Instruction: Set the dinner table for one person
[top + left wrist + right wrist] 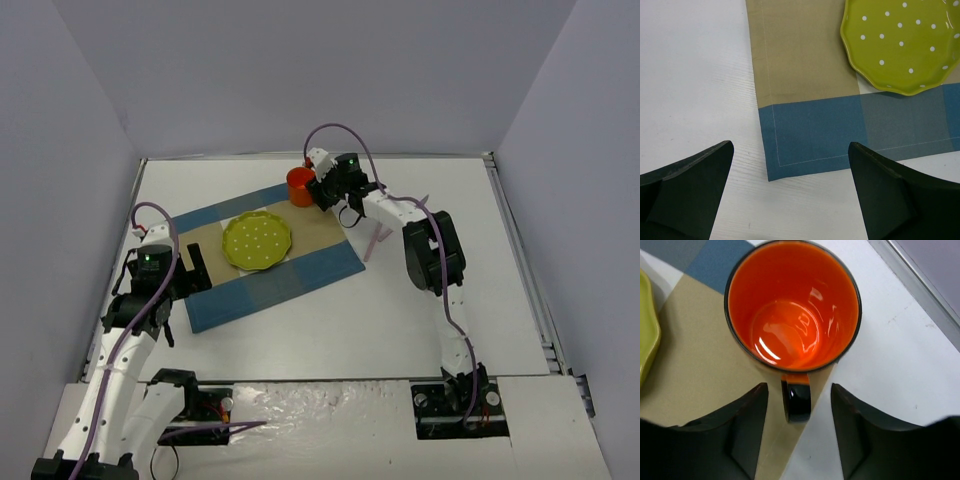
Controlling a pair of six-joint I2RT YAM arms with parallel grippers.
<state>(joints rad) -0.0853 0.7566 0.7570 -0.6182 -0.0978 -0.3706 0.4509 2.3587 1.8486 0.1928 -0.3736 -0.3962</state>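
One big white dinner table [400,320] is holding one blue-and-tan placemat [310,265]. One green plate [257,241] with white dots is sitting in the middle of the placemat, and one orange mug [792,305] is standing at its far corner. Two claws are showing: the right claw [799,390] is hanging spread apart, with the mug's black handle between its fingers but not touching them, and the left claw [791,147] is hanging wide apart over the table by a corner of the placemat, holding nothing.
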